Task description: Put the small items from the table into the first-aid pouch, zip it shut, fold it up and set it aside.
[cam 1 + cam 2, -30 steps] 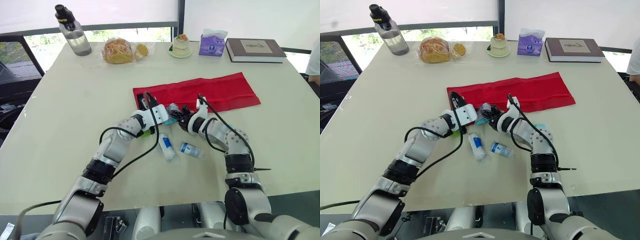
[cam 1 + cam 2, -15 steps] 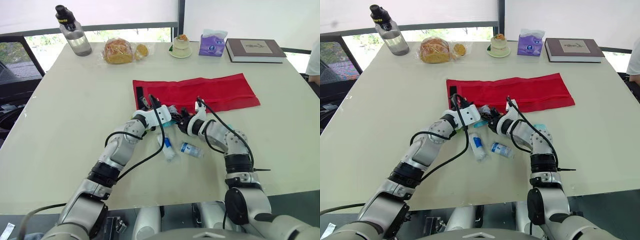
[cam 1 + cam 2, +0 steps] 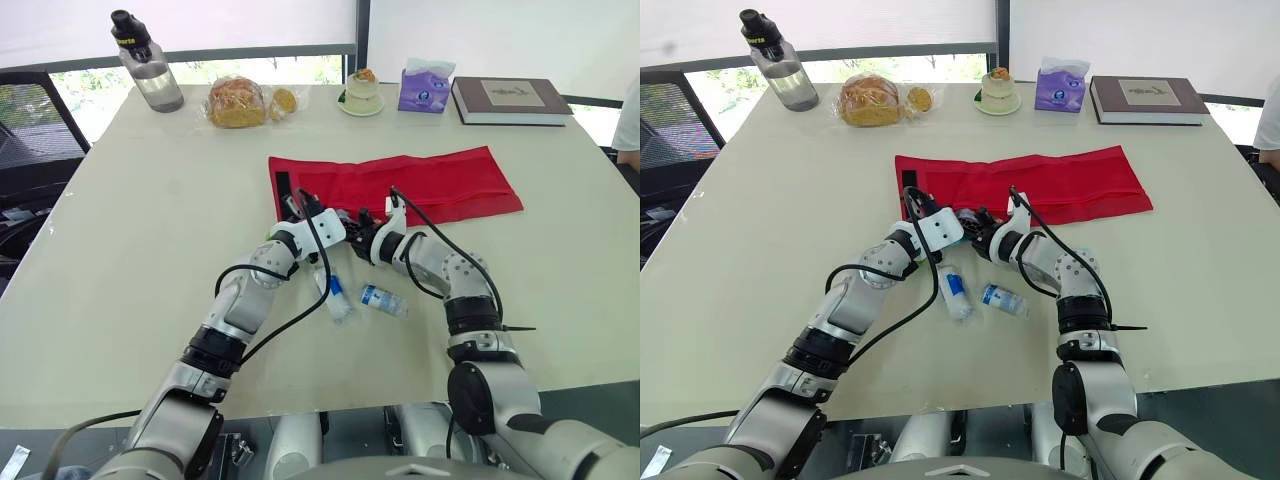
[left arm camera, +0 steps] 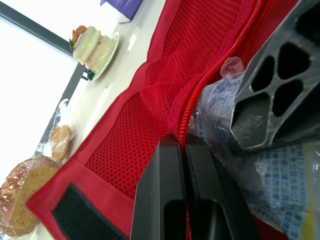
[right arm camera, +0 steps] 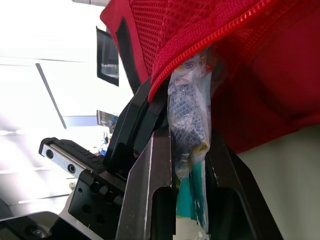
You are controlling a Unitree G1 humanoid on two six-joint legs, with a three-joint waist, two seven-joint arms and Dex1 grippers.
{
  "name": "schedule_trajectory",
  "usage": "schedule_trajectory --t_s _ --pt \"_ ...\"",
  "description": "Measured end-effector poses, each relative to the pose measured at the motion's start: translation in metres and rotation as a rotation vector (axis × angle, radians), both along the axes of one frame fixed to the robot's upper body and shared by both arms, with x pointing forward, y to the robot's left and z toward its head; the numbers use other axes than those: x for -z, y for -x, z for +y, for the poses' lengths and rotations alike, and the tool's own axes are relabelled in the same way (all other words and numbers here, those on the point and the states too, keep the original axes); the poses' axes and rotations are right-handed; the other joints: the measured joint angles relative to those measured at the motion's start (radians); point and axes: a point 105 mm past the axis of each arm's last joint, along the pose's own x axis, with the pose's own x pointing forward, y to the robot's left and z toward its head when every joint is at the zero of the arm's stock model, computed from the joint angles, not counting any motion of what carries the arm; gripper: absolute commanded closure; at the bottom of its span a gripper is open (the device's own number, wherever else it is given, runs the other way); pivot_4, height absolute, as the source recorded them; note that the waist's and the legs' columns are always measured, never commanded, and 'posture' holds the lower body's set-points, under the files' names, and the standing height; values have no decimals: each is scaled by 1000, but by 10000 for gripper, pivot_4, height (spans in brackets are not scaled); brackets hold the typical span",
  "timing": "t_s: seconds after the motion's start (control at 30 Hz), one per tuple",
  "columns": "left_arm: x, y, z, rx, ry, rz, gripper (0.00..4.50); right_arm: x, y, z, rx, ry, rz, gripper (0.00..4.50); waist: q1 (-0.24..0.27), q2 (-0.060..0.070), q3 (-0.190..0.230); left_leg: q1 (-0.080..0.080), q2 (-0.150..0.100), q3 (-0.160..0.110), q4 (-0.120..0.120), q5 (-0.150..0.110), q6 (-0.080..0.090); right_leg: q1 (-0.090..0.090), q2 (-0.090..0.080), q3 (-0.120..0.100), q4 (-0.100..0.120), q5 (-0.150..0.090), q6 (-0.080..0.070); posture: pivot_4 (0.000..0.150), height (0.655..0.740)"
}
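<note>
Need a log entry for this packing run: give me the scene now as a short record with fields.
pouch: red mesh pouch lying unfolded on the table, zip open
left hand: shut on the pouch's zip edge
right hand: shut on a clear printed packet, its top under the raised zip edge
not yet packed: white tube and small vial, on the table near the hands
far edge: water bottle, bagged bread, dessert plate, tissue pack, book

Pouch (image 3: 440, 185) on table (image 3: 150, 220); tube (image 3: 335, 298), vial (image 3: 383, 299) before it; book (image 3: 510, 100) behind right.
</note>
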Motion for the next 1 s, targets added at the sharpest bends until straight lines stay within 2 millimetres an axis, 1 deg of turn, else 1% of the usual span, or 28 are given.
schedule_trajectory --t_s 0.17,0.27,0.4,0.43,0.47,0.5,0.53,0.57,0.6,0.63,0.77,0.87,1.0 --pt "1 3 -9 39 21 12 44786 -2 -13 -11 87 -35 12 44366 0 0 0 0 0 0 0 0 0 0 0 0 0 0 0 1500 7400" --pt "1 3 -13 49 36 17 44786 -2 -14 -11 100 -29 5 44366 -1 0 0 0 0 0 0 0 0 0 0 0 0 0 0 1500 7400" --pt "1 3 -14 50 50 27 44786 -2 -14 -9 93 -4 -13 44366 -1 0 0 0 0 0 0 0 0 0 0 0 0 0 0 1500 7400" --pt "1 3 -13 48 61 32 45000 -2 -14 -9 92 6 -21 36377 -1 0 0 0 0 0 0 0 0 0 0 0 0 0 0 1500 7400" --pt "1 3 -13 49 63 33 45000 -2 -14 -9 92 8 -23 36377 -1 0 0 0 0 0 0 0 0 0 0 0 0 0 0 1500 7400" --pt "1 3 -13 49 64 34 45000 -2 -13 -9 92 10 -24 33781 -1 0 0 0 0 0 0 0 0 0 0 0 0 0 0 1500 7400" --pt "0 3 -15 56 78 39 45000 -3 -14 -10 92 18 -33 26882 -1 0 0 0 0 0 0 0 0 0 0 0 0 0 0 1500 7400" --pt "0 3 -15 57 79 38 45000 -3 -14 -10 93 20 -34 25963 -1 0 0 0 0 0 0 0 0 0 0 0 0 0 0 1500 7400" --pt "-1 2 -14 55 82 36 45000 -3 -14 -10 93 25 -37 24071 -1 0 0 0 0 0 0 0 0 0 0 0 0 0 0 1500 7400" --pt "-2 2 -14 53 84 35 45000 -4 -13 -10 92 26 -39 19687 -1 0 0 0 0 0 0 0 0 0 0 0 0 0 0 1500 7400" --pt "-6 -2 -9 36 101 31 45000 -9 -10 -8 63 42 -70 19687 -2 0 0 0 0 0 0 0 0 0 0 0 0 0 0 1500 7400" --pt "-4 -3 -8 24 140 53 45000 -15 -4 -4 23 52 -104 19687 -1 0 0 0 0 0 0 0 0 0 0 0 0 0 0 1500 7400" --pt "0 -4 -10 24 162 78 45000 -10 -1 -5 13 74 -105 19687 0 0 0 0 0 0 0 0 0 0 0 0 0 0 0 1500 7400"
